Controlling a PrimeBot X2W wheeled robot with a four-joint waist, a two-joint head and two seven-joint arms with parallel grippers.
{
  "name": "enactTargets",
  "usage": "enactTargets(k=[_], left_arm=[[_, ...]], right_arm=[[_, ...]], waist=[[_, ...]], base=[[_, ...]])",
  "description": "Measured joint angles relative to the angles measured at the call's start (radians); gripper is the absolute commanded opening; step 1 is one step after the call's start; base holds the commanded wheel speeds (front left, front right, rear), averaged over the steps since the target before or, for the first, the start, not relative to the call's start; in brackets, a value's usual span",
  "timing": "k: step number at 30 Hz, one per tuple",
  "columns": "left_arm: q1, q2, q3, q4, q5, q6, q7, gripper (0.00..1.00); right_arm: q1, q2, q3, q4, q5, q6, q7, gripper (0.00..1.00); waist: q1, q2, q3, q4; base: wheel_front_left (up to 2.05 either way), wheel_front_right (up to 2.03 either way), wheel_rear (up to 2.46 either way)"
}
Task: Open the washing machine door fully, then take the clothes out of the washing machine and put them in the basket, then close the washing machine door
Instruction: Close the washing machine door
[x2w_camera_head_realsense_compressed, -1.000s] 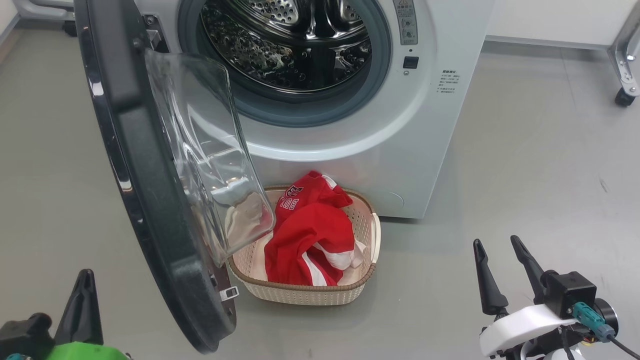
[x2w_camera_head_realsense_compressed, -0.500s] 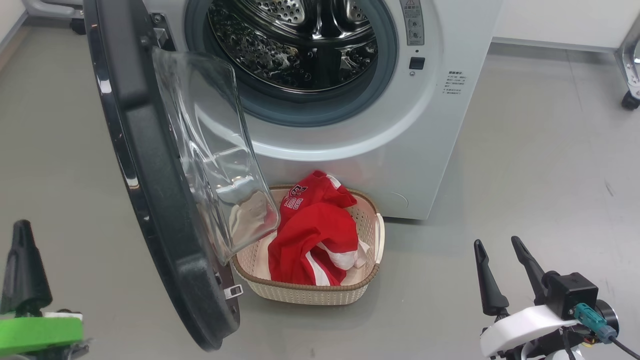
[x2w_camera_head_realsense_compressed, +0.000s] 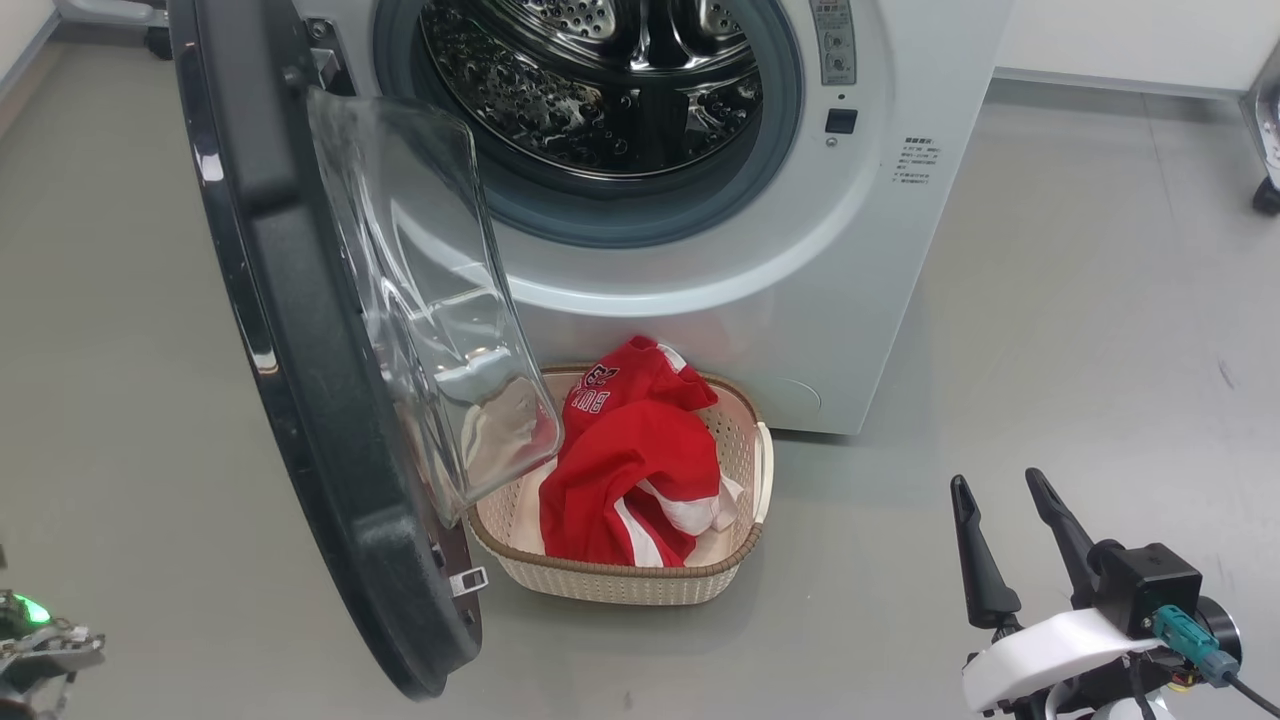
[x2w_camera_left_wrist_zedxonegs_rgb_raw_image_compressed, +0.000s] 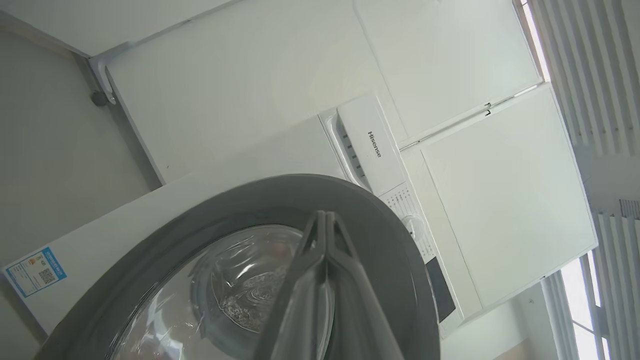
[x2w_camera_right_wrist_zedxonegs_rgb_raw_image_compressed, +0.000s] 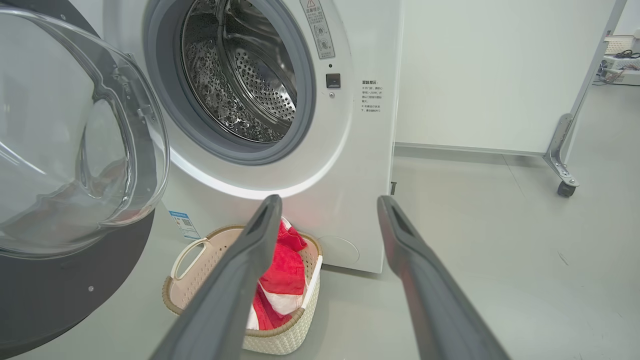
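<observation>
The washing machine door (x2w_camera_head_realsense_compressed: 300, 400) is seen open, and the clothes (x2w_camera_head_realsense_compressed: 630, 470) are held in the basket (x2w_camera_head_realsense_compressed: 620, 585).
The right tool (x2w_camera_head_realsense_compressed: 998, 488) is spread wide, with nothing between its fingers. Ahead of it and to its left, the basket is set on the floor (x2w_camera_head_realsense_compressed: 1050, 350) against the foot of the washing machine (x2w_camera_head_realsense_compressed: 800, 300), with the steel drum (x2w_camera_head_realsense_compressed: 600, 90) seen above. The left tool (x2w_camera_left_wrist_zedxonegs_rgb_raw_image_compressed: 325, 222) is pressed shut on nothing, its tips pointed at the door's outer face just ahead; contact cannot be told.
</observation>
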Motion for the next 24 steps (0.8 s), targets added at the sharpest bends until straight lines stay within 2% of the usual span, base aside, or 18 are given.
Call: enactTargets(k=[3, 10, 24], left_arm=[[0.000, 0.001, 0.006, 0.034, -0.057, 0.015, 0.060, 0.00], [0.004, 0.025, -0.009, 0.078, -0.110, 0.044, 0.159, 0.00], [0.047, 0.033, -0.099, 0.104, -0.177, 0.053, 0.311, 0.00]], right_arm=[[0.000, -0.001, 0.001, -0.006, 0.000, 0.000, 0.001, 1.00], [-0.003, -0.003, 0.006, -0.009, 0.000, 0.000, 0.009, 1.00], [-0.010, -0.003, 0.005, -0.012, 0.000, 0.001, 0.010, 1.00]], waist=[[0.0000, 0.0000, 0.005, -0.001], [0.0000, 0.0000, 0.017, -0.014], [0.0000, 0.0000, 0.041, -0.032]], base=[[0.00, 0.00, 0.00], [0.00, 0.00, 0.00], [0.00, 0.00, 0.00]])
